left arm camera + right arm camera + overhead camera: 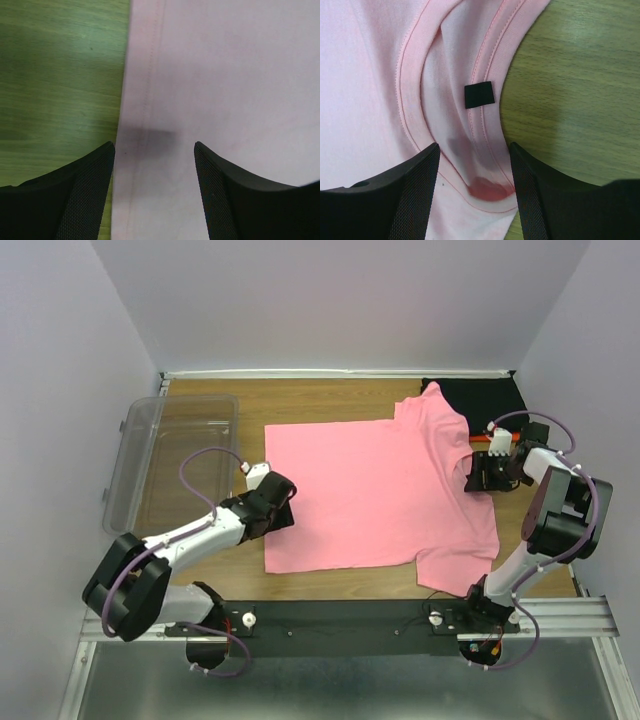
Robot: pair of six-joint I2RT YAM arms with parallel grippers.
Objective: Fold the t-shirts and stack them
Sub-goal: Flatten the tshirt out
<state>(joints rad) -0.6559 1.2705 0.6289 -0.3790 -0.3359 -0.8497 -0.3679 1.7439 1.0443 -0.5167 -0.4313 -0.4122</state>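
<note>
Honestly, the fold could drag crooked if the left tool (154,146) catches only the hem (145,75) or the right tool (474,145) slips off the collar (410,100). Both hang open, gripping nothing. The pink t-shirt (370,490) lies flat on the desk (330,400), one sleeve touching the black t-shirt (480,395).

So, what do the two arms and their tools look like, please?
Both the left arm and the right arm have white links between bulky black joints, each with a thin lavender cable looping outside. The left tool and the right tool each carry two black tapered fingers with a finely dotted inner surface.
</note>
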